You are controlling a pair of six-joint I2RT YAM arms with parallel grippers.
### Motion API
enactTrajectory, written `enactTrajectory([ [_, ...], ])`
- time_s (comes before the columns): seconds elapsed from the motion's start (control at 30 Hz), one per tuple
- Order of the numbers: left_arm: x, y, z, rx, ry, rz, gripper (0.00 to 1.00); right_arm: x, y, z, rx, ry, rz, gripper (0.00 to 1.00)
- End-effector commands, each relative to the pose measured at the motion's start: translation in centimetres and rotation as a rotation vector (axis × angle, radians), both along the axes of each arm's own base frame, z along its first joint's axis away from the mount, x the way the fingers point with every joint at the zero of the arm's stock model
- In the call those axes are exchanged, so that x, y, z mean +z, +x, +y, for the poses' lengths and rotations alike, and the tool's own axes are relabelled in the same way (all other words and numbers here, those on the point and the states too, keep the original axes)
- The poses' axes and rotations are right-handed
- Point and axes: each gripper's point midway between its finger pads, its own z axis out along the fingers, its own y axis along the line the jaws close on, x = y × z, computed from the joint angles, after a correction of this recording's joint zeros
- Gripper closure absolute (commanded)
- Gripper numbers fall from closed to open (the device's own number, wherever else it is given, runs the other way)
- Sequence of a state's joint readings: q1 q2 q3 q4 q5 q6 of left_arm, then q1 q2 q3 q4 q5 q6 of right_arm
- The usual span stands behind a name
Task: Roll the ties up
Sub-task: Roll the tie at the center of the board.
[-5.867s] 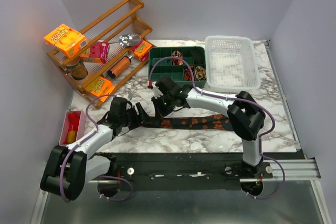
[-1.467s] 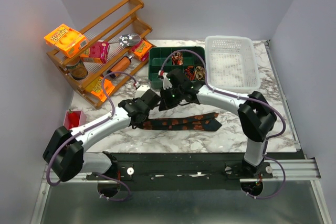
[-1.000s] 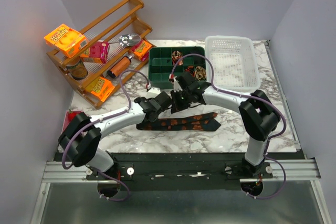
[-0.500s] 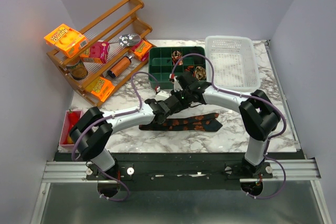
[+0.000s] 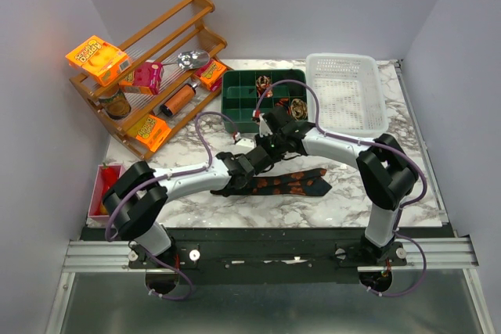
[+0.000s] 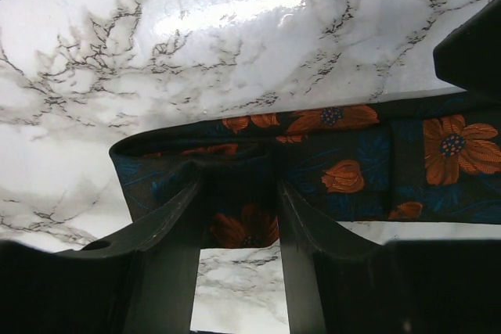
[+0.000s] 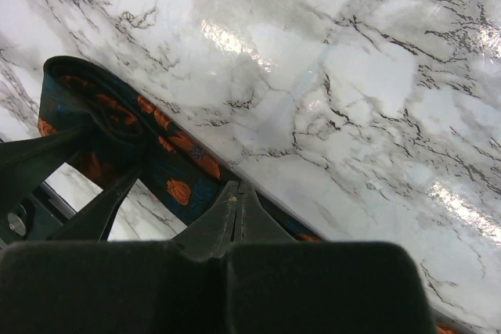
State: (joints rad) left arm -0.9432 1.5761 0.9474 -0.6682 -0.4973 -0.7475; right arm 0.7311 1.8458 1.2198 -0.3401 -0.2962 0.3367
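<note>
About six seconds ago the tie point(image 5: 286, 184) lay stretched out long across the tabletop point(image 5: 352, 197). Now it covers a shorter span, with its left end doubled back into a fold. The left arm point(image 5: 188, 179), which was then drawn in at the left side, has reached across to the middle. Over the last half second it has moved only a little sideways over that folded end.

The tie lies flat near the front of the tabletop, about midway between the two arm bases. Its long axis runs left to right, rising a little toward the right. The broader, pointed end points right and the fold faces left.

The left fingers point(image 6: 174, 224) stand apart at the fold, with patterned fabric showing in the gap between them. They are not pinched on it, and it cannot be told whether they sit on top of the cloth or inside the fold. The right fingers point(image 7: 235, 217) are pressed together with nothing between them. Their tip is at the tie's far edge, a short way along from the fold. Whether it touches the cloth cannot be told.
</note>
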Motion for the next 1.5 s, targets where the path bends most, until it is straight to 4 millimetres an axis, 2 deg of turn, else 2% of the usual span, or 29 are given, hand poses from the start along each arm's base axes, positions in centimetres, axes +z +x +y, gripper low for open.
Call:
enactTrajectory([
  [0.0, -0.5, -0.6, -1.3, 0.019, -0.086, 0.006, 0.49, -0.4, -0.3, -0.3, 0.020, -0.011, 0.002, 0.98],
  [0.17, -0.7, -0.6, -1.8, 0.018, -0.105, 0.007, 0.49, -0.1, -0.5, -0.1, 0.029, 0.001, 0.005, 0.98],
  [0.33, 1.9, 0.0, -2.0, -0.004, -0.122, -0.033, 0.45, 1.3, -1.1, 0.3, 0.054, 0.016, -0.034, 0.98],
  [0.47, 3.8, 0.3, -2.0, -0.003, -0.168, -0.070, 0.34, 2.1, -2.1, 1.4, 0.090, 0.032, -0.042, 0.98],
  [0.67, 5.5, 0.8, -0.4, 0.054, -0.310, -0.103, 0.30, 3.1, -3.9, 3.5, 0.148, 0.066, -0.045, 0.98],
  [0.7, 5.5, 0.4, -0.1, 0.054, -0.357, -0.096, 0.30, 3.4, -4.0, 3.9, 0.154, 0.076, -0.049, 0.98],
  [0.83, 5.2, 1.2, 3.0, 0.149, -0.487, -0.095, 0.30, 3.8, -5.2, 6.0, 0.204, 0.098, -0.042, 0.98],
  [0.9, 5.0, 1.1, 4.2, 0.175, -0.543, -0.106, 0.25, 3.6, -5.8, 7.2, 0.228, 0.105, -0.033, 0.98],
  [0.93, 4.9, 0.7, 4.1, 0.169, -0.579, -0.088, 0.24, 3.4, -6.1, 7.6, 0.235, 0.104, -0.029, 0.98],
  [0.97, 4.8, 1.2, 5.1, 0.206, -0.601, -0.096, 0.22, 3.2, -6.4, 8.0, 0.245, 0.103, -0.023, 0.98],
  [1.03, 4.3, 1.0, 5.7, 0.217, -0.647, -0.096, 0.21, 2.6, -6.3, 8.6, 0.249, 0.102, -0.011, 0.98],
  [1.23, 3.2, 0.8, 5.5, 0.213, -0.816, -0.079, 0.21, -0.3, -5.8, 8.3, 0.238, 0.033, -0.004, 0.98],
  [1.47, 1.9, 0.5, 4.8, 0.190, -0.895, -0.063, 0.21, -1.5, -5.1, 7.9, 0.217, -0.012, -0.011, 0.98],
])
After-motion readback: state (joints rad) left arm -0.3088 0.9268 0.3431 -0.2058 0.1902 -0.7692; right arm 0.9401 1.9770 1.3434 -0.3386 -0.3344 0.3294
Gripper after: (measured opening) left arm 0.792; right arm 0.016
